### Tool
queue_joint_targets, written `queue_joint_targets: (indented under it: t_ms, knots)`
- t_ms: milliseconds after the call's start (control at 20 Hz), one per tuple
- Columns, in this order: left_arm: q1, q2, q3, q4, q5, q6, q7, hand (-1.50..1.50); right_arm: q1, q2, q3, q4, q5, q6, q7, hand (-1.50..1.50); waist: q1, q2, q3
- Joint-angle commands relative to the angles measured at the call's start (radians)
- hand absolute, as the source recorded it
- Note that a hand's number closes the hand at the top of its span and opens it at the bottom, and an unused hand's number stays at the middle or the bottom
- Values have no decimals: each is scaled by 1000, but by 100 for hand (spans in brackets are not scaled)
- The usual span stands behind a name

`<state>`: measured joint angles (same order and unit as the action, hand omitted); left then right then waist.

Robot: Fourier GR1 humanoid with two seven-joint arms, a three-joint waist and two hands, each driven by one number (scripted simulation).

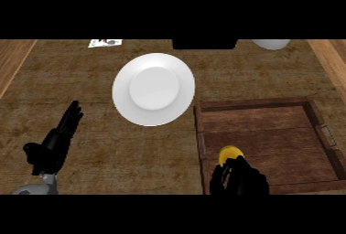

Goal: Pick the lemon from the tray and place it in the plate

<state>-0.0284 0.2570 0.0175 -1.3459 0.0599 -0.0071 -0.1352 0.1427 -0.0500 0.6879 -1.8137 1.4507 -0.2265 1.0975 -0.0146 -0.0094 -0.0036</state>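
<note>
Head view shows the lemon (231,152) right against the far end of the right hand (238,177), the plate (153,89) up and left; I cannot tell if the hand grips it.

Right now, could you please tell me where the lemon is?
In the head view the lemon sits at lower right, in the near-left corner of the tray, directly ahead of the right hand and below-right of the plate.

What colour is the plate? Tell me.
The plate is plain white, seen in the head view.
</note>
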Motion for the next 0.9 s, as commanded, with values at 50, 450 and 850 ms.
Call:
queue_joint_targets:
  t_ms: [50,450,850]
  knots:
    - [-7,-32,-24,4,-22,12,-7,0,-3,48,183,-118,239,74,268,150,5,5,2]
    - [-25,0,12,43,4,-37,-27,0,-208,46,161,-177,350,191,250,150,15,8,2]
    - [-42,-7,0,9,-17,-21,10,0,-485,48,105,-81,158,256,318,150,34,12,3]
